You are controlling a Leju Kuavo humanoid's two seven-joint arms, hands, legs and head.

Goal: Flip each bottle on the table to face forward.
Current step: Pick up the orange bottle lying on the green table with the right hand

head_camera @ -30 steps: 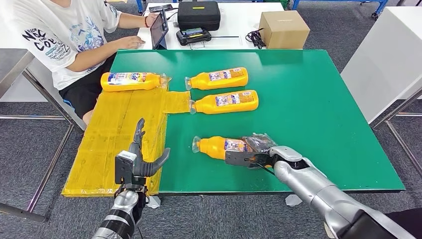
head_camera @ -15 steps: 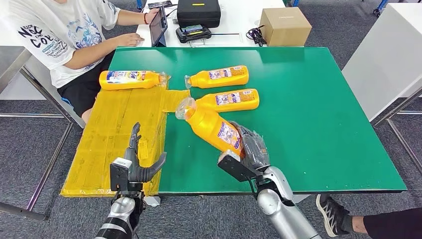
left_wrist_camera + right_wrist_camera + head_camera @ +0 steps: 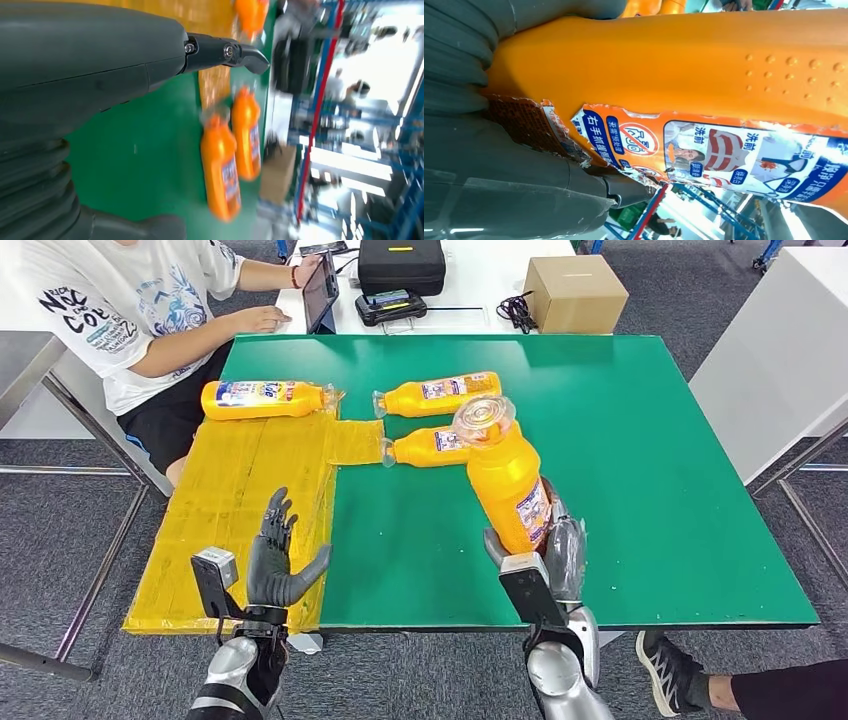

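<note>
Bottle (image 3: 507, 480) of orange plastic, clear cap up, is gripped near its base by the right hand (image 3: 545, 550) and held off the green table (image 3: 640, 460) near the front edge; open green to its right. Left hand (image 3: 275, 555) is spread and empty over the yellow taped board (image 3: 230, 500). Three more bottles (image 3: 437, 394) lie flat further back. Left wrist view: blurred, fingertip (image 3: 247, 52) clear of two lying bottles. Right wrist view: fingers (image 3: 524, 185) wrap the bottle's torn label (image 3: 704, 155); raised dots on the body.

Bare green table (image 3: 640, 460) lies right of the raised bottle (image 3: 505, 480); two bottles (image 3: 440, 420) crowd its left
</note>
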